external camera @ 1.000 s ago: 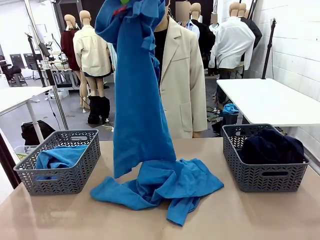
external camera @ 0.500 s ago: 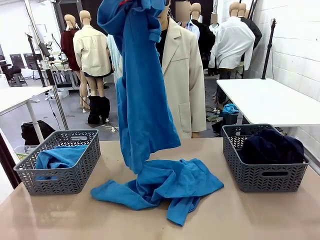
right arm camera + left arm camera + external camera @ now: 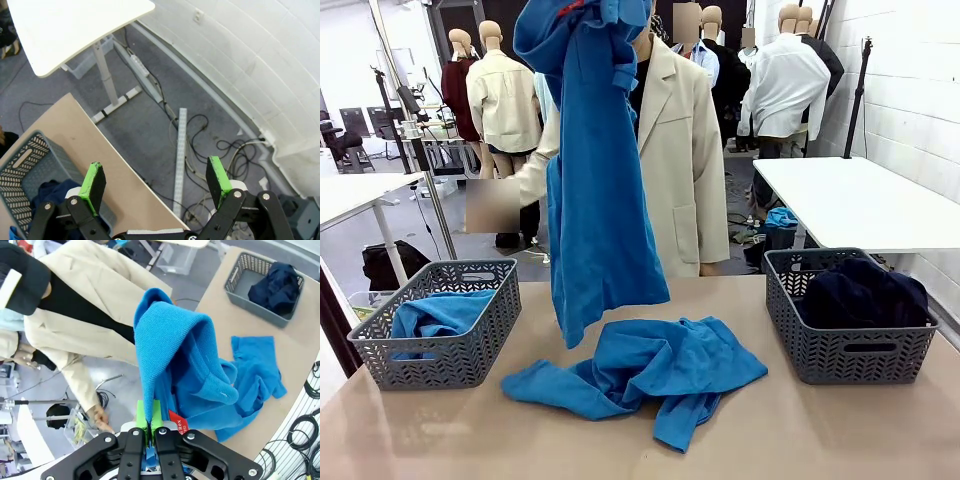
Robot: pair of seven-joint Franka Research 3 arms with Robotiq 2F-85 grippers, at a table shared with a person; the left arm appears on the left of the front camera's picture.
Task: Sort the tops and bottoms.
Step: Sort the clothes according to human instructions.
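Observation:
A bright blue top [image 3: 592,170] hangs from the upper edge of the front view down to just above the table. In the left wrist view my left gripper [image 3: 149,421] is shut on a fold of this top [image 3: 175,355]. A second blue top [image 3: 650,375] lies crumpled on the table's middle. Another top [image 3: 438,312] fills the left grey basket [image 3: 470,355]. Dark navy bottoms [image 3: 865,290] sit in the right grey basket [image 3: 850,350]. My right gripper [image 3: 155,182] stands open past the table's edge, with that basket [image 3: 17,165] and bottoms [image 3: 50,192] below left.
A person in a cream jacket [image 3: 685,160] stands at the far side of the table, right behind the hanging top. A white side table [image 3: 860,200] is at the back right. Cables [image 3: 200,150] lie on the floor beyond the table edge.
The hanging top has swung a little to the left and its lower end has come clear of the pile on the table. The person's arm has reached out to the left.

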